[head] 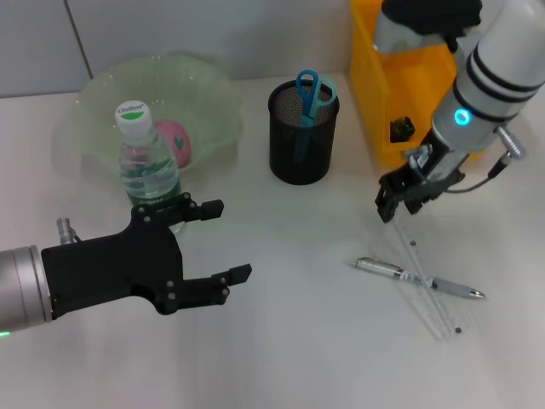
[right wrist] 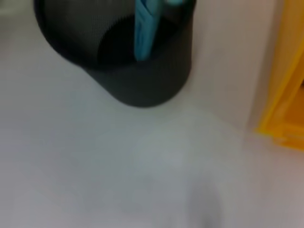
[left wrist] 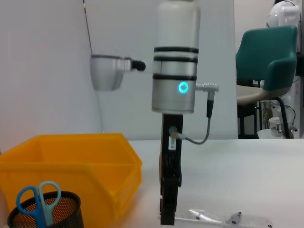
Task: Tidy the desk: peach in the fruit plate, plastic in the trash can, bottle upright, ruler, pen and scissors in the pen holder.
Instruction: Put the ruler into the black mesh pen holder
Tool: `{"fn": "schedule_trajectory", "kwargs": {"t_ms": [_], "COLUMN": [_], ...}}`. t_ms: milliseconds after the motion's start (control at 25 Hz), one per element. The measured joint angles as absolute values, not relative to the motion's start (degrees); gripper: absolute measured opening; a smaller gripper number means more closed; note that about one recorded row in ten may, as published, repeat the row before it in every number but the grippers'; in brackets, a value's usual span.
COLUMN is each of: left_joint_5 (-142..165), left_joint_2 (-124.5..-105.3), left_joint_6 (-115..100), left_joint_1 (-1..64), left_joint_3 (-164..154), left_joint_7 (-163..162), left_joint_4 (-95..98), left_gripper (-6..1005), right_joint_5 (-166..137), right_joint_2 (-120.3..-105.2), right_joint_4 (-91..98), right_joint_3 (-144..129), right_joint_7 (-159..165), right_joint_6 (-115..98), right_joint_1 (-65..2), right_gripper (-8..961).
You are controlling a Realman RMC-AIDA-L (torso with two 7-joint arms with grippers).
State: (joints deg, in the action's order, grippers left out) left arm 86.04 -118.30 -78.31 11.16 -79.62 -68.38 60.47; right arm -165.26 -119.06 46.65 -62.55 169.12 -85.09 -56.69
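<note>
White desk [head: 298,341], right hand [head: 400,198] angled down — over ruler [head: 430,285].

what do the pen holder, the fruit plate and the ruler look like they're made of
Pen holder: likely black metal mesh, matte; fine perforations show along its rim. Fruit plate: translucent pale green, glass or plastic, with the table showing through its wavy wall. Ruler: clear plastic by the look, nearly invisible apart from its edges and dark marks.
</note>
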Motion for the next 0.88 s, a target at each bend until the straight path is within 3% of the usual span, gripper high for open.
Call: {"fn": "schedule_trajectory", "kwargs": {"t_ms": [320, 640, 880], "left_joint_5": [86.0, 86.0, 86.0], "left_joint_2": [-118.30, -118.21, -118.28], "left_joint_6": [-77.8, -77.5, -77.2], "left_joint_1": [11.4, 11.4, 11.5], "left_joint_3": [-79.5, -79.5, -79.5], "left_joint_7": [-68.8, -69.1, -70.0], "left_joint_4": [60.5, 60.5, 60.5], "left_gripper": [827, 827, 827], "right_joint_5": [-162.0, -154.9, -149.7], "right_joint_2": [-118.70, -116.98, -116.79], "right_joint_4": [54.4, 63.6, 71.6], "right_joint_3": [-61.8, -61.5, -57.2], "right_joint_7": [168.0, 165.4, 160.4], "right_joint_6": [-88.0, -89.1, -89.1], "right_joint_1": [-54.4, -51.5, -50.8], "right_gripper": [381, 381, 382]}}
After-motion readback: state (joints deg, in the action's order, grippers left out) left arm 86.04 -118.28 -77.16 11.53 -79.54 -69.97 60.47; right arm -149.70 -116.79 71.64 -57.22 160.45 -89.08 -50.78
